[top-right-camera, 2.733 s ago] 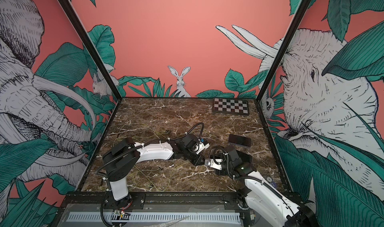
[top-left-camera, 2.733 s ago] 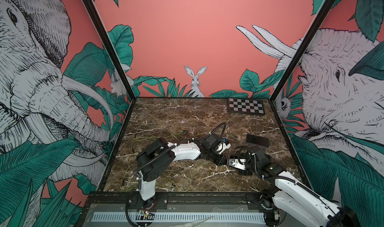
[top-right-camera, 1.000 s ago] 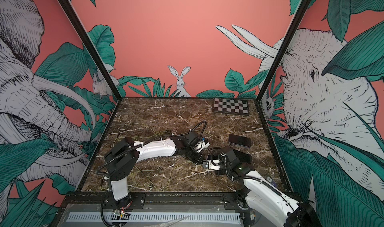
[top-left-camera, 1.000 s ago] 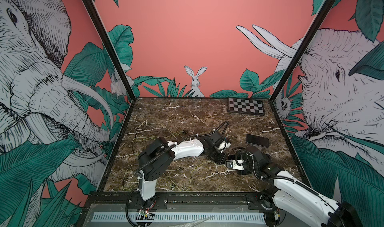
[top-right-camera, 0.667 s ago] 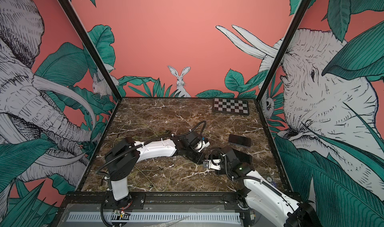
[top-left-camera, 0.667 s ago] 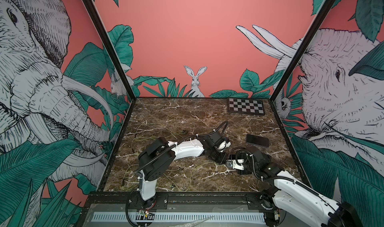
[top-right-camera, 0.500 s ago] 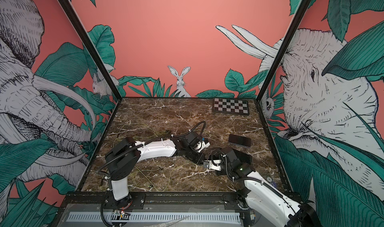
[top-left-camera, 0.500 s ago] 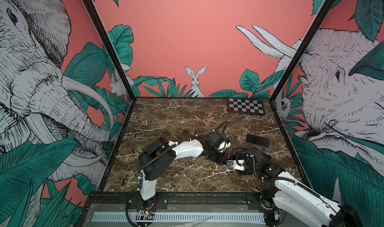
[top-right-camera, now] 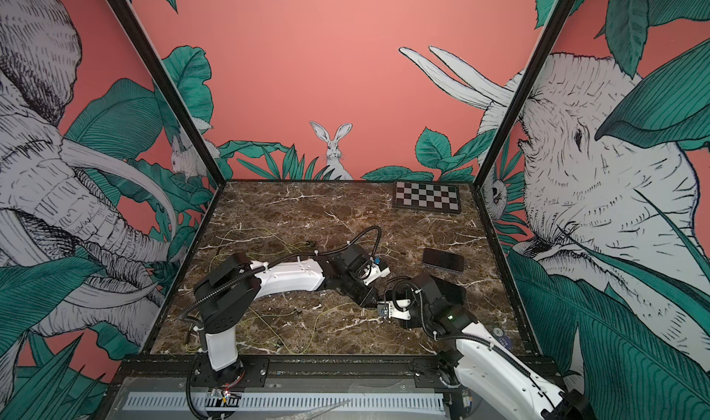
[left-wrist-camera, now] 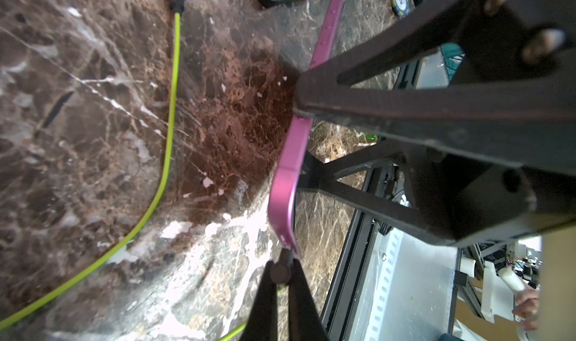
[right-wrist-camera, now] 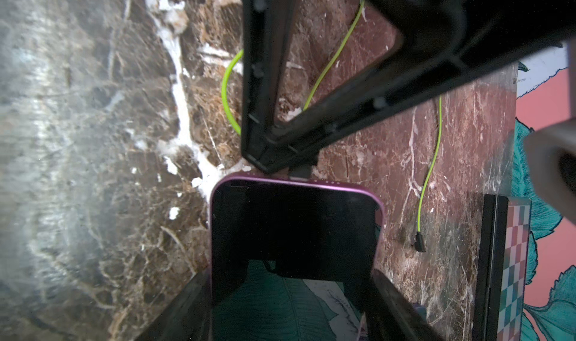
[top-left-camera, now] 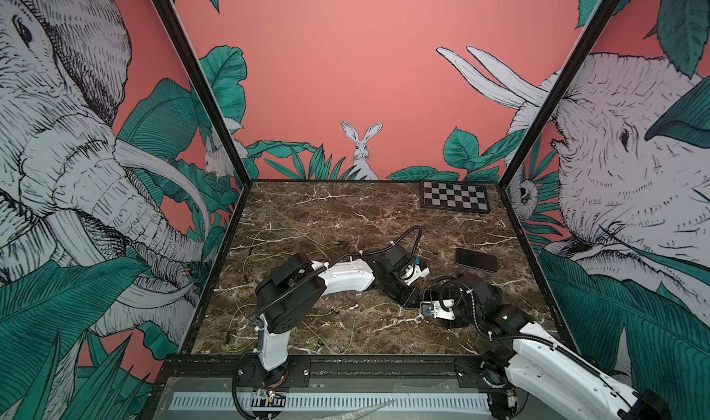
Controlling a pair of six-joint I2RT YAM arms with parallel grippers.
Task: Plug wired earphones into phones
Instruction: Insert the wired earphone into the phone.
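Observation:
My right gripper [right-wrist-camera: 290,308] is shut across the width of a phone [right-wrist-camera: 293,230] with a purple rim and a dark screen. It holds the phone just above the marble. My left gripper [left-wrist-camera: 282,272] is shut on the small dark plug [right-wrist-camera: 299,174] of the wired earphones. The plug presses against the phone's purple end edge [left-wrist-camera: 288,180]. Its yellow-green cord [left-wrist-camera: 232,334] trails from under the fingers. The two arms meet right of centre in both top views. A second phone [top-left-camera: 475,260] lies flat beyond them. More thin cords [top-left-camera: 269,245] lie loose to the left.
A checkerboard plate [top-right-camera: 426,197] lies at the back right corner. Another cord with a free dark plug [right-wrist-camera: 419,244] lies beside the held phone. A round blue chip [top-right-camera: 498,331] rests near the right wall. The black front rail [top-left-camera: 365,362] runs close behind both arms.
Since the earliest frames my left arm has reached slightly further toward the right gripper. Over the last second both arms hold almost still.

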